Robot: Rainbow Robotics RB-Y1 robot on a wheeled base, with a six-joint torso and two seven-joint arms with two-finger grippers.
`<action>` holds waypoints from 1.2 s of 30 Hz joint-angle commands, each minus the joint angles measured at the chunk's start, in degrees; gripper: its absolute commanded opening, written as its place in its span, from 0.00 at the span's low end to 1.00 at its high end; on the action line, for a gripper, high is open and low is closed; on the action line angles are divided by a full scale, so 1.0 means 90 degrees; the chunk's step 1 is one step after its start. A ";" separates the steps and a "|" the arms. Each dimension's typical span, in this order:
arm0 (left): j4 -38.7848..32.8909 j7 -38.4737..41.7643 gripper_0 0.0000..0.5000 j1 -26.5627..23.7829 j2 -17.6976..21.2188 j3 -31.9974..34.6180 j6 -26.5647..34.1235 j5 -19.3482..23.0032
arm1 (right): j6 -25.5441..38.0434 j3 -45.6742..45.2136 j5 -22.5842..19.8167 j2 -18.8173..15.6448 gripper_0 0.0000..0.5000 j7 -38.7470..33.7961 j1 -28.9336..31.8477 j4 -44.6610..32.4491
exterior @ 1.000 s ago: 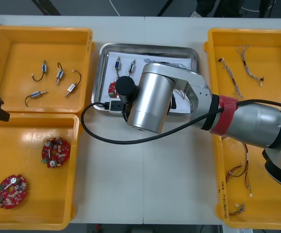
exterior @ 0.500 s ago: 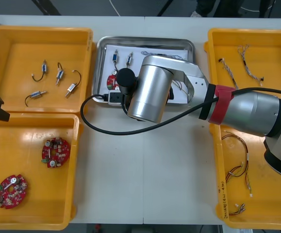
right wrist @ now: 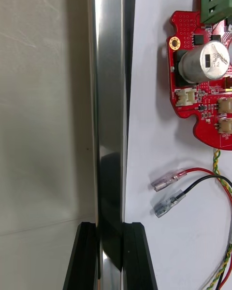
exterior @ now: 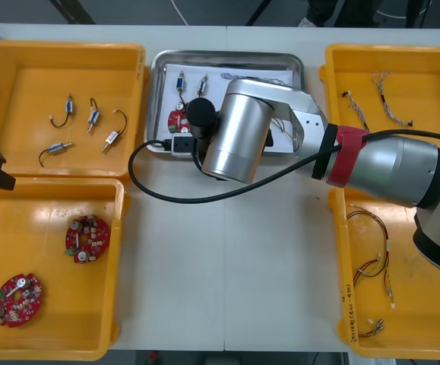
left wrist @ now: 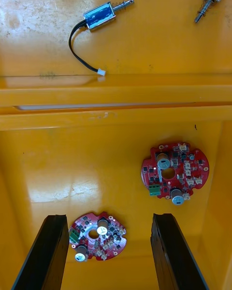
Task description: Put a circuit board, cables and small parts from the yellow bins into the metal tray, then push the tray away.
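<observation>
At the table's far middle, right gripper (right wrist: 110, 229) clamps the near rim of the metal tray (right wrist: 108, 77); circuit board (right wrist: 198, 77), cables (right wrist: 193, 174), small metal parts (exterior: 182, 82) inside, so loading looks done, only the push remains; left gripper (left wrist: 108, 217) hangs open over a yellow bin (left wrist: 48, 174).

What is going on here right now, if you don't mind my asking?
The right gripper is clamped on the rim of the metal tray, which already holds a circuit board, cables and small metal parts. It has slid the tray away over the last second. The left gripper waits open above the spare circuit boards in a yellow bin.
</observation>
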 commanded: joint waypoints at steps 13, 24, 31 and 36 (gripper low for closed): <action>-0.0188 -0.0630 1.00 0.0105 0.0301 0.0211 0.0042 0.0051 | -0.0722 -0.0103 -0.0055 0.0010 0.00 0.0353 -0.0364 0.0543; -0.0188 -0.0630 1.00 0.0105 0.0301 0.0211 0.0042 0.0051 | -0.1122 -0.0172 -0.0173 -0.0059 0.00 0.0676 -0.0471 0.0914; -0.0188 -0.0630 1.00 0.0105 0.0301 0.0211 0.0042 0.0051 | -0.1278 -0.0172 -0.0348 -0.0078 0.00 0.0832 -0.0569 0.1178; -0.0188 -0.0630 1.00 0.0105 0.0301 0.0211 0.0042 0.0051 | -0.1395 -0.0221 -0.0348 -0.0068 0.00 0.0920 -0.0569 0.1285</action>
